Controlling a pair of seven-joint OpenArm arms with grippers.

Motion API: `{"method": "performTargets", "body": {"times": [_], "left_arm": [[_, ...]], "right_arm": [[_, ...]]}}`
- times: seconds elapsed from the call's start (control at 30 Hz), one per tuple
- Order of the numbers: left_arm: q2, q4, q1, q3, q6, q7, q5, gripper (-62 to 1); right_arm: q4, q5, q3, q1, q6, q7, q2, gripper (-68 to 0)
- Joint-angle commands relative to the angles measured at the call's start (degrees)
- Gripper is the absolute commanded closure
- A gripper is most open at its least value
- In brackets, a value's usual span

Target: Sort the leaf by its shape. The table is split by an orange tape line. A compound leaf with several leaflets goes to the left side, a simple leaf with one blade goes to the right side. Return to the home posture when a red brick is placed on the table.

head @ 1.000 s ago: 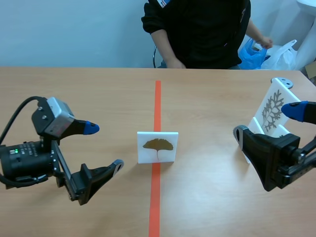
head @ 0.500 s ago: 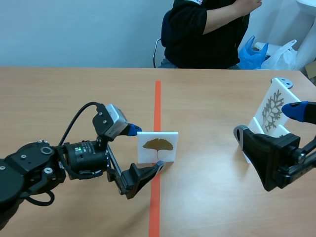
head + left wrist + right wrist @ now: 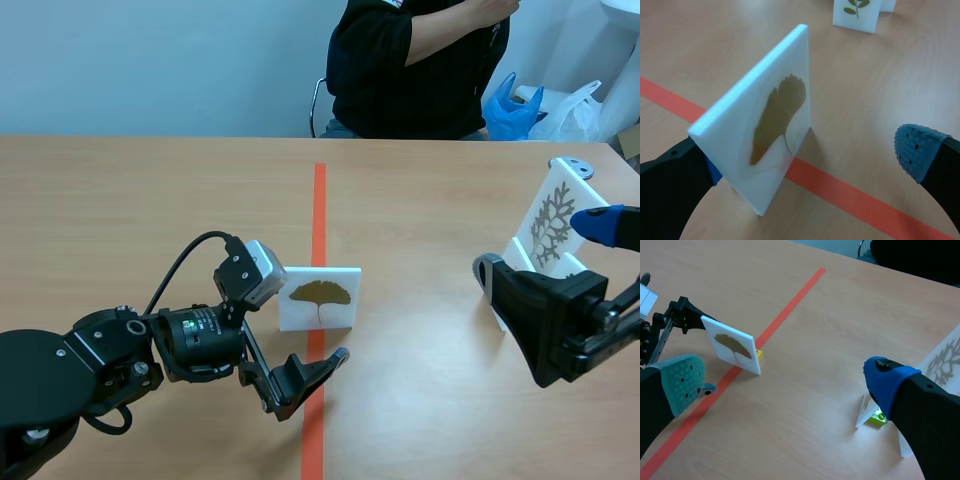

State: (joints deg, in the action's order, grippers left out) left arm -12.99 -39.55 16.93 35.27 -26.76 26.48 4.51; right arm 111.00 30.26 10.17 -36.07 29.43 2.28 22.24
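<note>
Straddling leaf card, L claw, yellow base

Top centre of the scene view: person in a black top, seated behind the wooden table. Upper right: blue bag touching a white plastic bag. Upper left: pale blue wall.

Readable text, numbers, brands: none. The middle card, standing on the orange line, carries only a brown fan-shaped leaf. The right card, at the far right, carries only a pale branching leaf. A small white mark on the person's dark top, at the far side, is too small to read.
</note>
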Motion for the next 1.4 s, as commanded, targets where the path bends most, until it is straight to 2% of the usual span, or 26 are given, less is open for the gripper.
{"method": "performTargets", "body": {"times": [0.0, 0.17, 0.23, 0.5, 0.57, 0.7, 0.83, 0.93, 1.27, 1.37], "left_arm": [[0.3, -1.3, 0.3, 0.0, 0.1, 1.2, -0.6, -62.3], [0.8, -1.3, 0.4, 0.2, 0.6, 1.1, -0.6, -61.7], [1.0, -1.3, 0.4, 0.2, 0.9, 1.0, -0.6, -57.8], [3.0, 0.4, 0.4, 0.2, 6.3, -0.5, -0.6, -55.0], [3.4, 1.4, 0.4, 0.2, 6.9, -0.5, -0.6, -49.8], [3.9, 2.2, 0.4, 0.2, 8.9, -0.3, -1.2, -34.2], [4.1, 2.2, 0.6, 0.2, 11.3, -0.5, -4.4, -20.8], [4.1, 2.3, 1.1, 0.2, 11.2, -0.6, -5.6, -10.3], [3.2, 1.7, 1.2, 0.2, 11.1, -0.4, -5.9, -6.7], [1.9, -0.7, 1.0, 0.0, 10.6, -1.4, -9.7, -6.7]], "right_arm": [[0.4, 0.6, 0.7, 0.7, 0.0, -0.7, 0.0, -67.9], [0.4, 0.6, 0.7, 0.7, 0.0, -0.7, 0.0, -67.9], [0.4, 0.6, 0.7, 0.7, 0.0, -0.7, 0.0, -67.9], [0.4, 0.7, 0.7, 0.7, 0.0, -0.7, 0.0, -67.9], [0.4, 0.9, 0.7, 0.7, 0.0, -0.7, 0.0, -67.9], [0.4, 0.9, 0.7, 0.7, 0.0, -0.7, 0.0, -67.9], [0.4, 0.9, 0.7, 0.7, 0.0, -0.7, 0.0, -67.9], [0.4, 0.9, 0.7, 0.7, 0.0, -0.7, 0.0, -67.9], [0.4, 0.9, 0.7, 0.7, 0.0, -0.7, 0.0, -67.9], [0.4, 0.9, 0.7, 0.7, 0.0, -0.7, 0.0, -67.9]]}}
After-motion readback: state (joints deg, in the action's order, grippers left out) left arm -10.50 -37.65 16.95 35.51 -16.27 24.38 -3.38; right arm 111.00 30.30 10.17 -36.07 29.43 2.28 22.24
